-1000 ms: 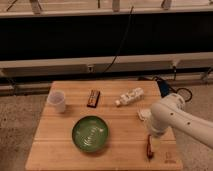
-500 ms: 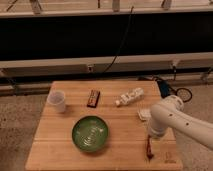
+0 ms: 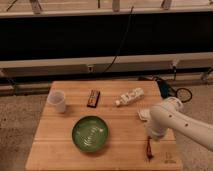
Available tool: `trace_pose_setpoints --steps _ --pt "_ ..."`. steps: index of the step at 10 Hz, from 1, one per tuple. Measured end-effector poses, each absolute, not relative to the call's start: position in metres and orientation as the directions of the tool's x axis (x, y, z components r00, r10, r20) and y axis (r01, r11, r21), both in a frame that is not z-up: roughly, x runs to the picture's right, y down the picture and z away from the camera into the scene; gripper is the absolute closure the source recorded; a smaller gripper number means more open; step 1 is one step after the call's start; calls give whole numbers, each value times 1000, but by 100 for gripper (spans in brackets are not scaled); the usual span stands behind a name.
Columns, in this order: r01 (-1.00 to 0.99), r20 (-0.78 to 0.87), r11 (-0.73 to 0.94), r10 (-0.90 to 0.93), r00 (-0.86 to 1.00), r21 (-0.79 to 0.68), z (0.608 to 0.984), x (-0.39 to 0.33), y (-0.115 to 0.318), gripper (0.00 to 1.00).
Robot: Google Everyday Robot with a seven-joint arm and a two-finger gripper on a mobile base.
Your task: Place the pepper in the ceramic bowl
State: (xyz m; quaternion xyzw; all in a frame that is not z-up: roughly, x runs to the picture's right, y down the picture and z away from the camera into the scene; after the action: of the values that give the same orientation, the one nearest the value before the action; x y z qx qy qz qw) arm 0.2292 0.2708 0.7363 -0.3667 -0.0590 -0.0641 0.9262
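Observation:
The green ceramic bowl [image 3: 90, 133] sits on the wooden table [image 3: 55, 155], front left of centre. The pepper [image 3: 149, 149], a small slender dark red-brown thing, lies near the table's front right. My gripper [image 3: 148, 141] is at the end of the white arm [image 3: 172, 120], right above the pepper's upper end, about a bowl's width right of the bowl. The arm covers most of the gripper.
A white cup [image 3: 57, 101] stands at the left. A dark brown bar [image 3: 93, 97] lies at the back centre. A small white bottle [image 3: 128, 96] lies on its side at the back right. Dark cables [image 3: 170, 90] lie off the table's right rear corner.
The arm has shifted slightly lower over the pepper. The pepper, bowl and other things have not moved.

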Motion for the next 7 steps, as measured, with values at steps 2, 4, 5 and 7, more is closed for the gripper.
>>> trace_pose_setpoints --steps 2,4,5,7 --pt "184 169 714 -93 981 -676 742 231 278 20" --pt "194 174 710 -102 979 -677 743 232 280 20" --pt "210 184 704 -114 976 -678 744 232 283 20" --pt "214 187 699 -116 976 -682 748 234 287 20"
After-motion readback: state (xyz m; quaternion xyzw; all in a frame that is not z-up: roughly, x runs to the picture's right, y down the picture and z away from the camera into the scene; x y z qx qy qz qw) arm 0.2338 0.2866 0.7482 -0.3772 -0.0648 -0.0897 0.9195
